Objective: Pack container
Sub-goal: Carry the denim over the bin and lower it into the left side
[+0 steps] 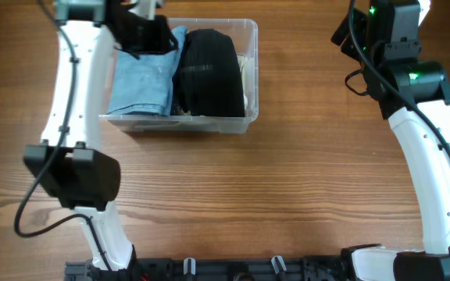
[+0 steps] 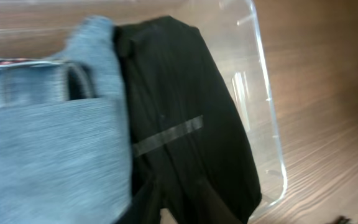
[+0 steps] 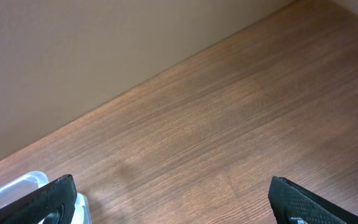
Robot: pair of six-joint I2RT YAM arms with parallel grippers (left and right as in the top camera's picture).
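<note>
Packing seemed nearly finished: jeans [image 1: 141, 78] and a black garment [image 1: 209, 70] lay inside the container [image 1: 254, 74]. The left arm [image 1: 76, 86] hung above it, and its fingers were nearly closed. The right fingers [image 3: 303, 200] were released and empty. The next move probably called for pressing down on the jeans.

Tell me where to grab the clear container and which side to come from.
Grip the container's thin rim on its right short wall, coming straight down from above. A narrow gap there, beside the black garment, should leave room for one finger inside and one outside. The blue garment and left gripper crowd the left end.
</note>
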